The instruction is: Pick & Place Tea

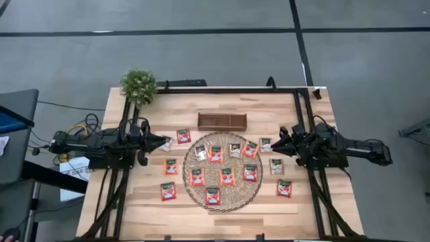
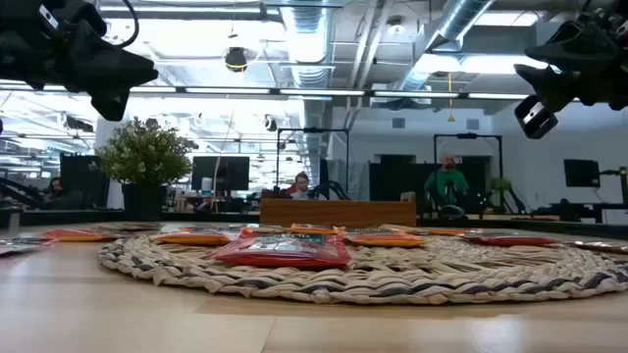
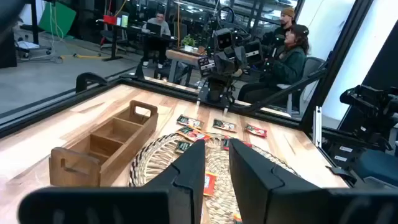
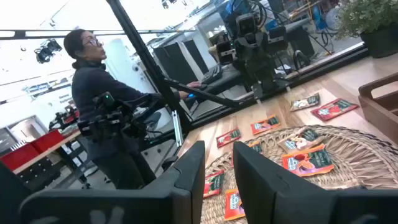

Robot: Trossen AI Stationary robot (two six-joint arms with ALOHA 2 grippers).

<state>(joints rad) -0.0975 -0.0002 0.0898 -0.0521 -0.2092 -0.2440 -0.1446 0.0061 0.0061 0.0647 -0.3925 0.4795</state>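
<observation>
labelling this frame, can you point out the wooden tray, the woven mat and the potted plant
wooden tray [image 1: 222, 121], high view, on a middle compartment.
woven mat [image 1: 236, 198], high view, on bare weave near its lower right rim.
potted plant [image 1: 138, 85], high view, on the middle of its foliage.

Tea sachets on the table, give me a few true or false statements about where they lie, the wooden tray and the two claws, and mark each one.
1. Several tea sachets lie on the round woven mat. True.
2. The wooden tray holds sachets in its compartments. False: in the left wrist view its compartments look empty.
3. The left claw grips a sachet. False: it hangs above the table and holds nothing.
4. Some sachets lie on the bare table beside the mat. True.
5. The potted plant stands in the middle of the mat. False: it stands at a far corner of the table.
6. The right claw holds nothing. True.
</observation>
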